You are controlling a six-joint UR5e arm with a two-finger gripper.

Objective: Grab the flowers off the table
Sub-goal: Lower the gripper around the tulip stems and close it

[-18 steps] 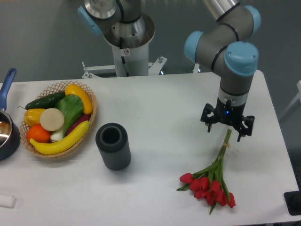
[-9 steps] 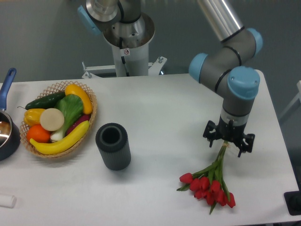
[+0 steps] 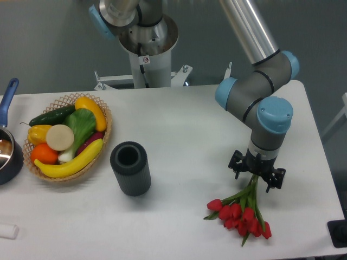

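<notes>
The small bunch of red tulips with long green stems lies flat on the large white matte surface near its front right corner, blooms fanned toward the front edge and stems running up and back toward the arm. The black two-finger end effector now sits low over the upper part of those stems, its dark body covering the stem ends; over the last second it has come down and drifted forward and slightly left, from a spot above the stem tips to one directly on top of the stems. Its fingers look spread to either side of the stems rather than pinched together, so it reads as open and not yet holding anything, though contact with the stems cannot be confirmed at this resolution. The bunch itself has not shifted on the surface, which suggests the descent is the final approach and that the grasp is the next step; the flowers have yet to be lifted. The stems are thin and loosely bundled, so a closure slightly off centre could let some slip out. Well apart to the left stand a dark ribbed cylindrical cup, a woven wicker basket of colourful fruit and vegetables, and a dark blue-handled pan at the edge.
</notes>
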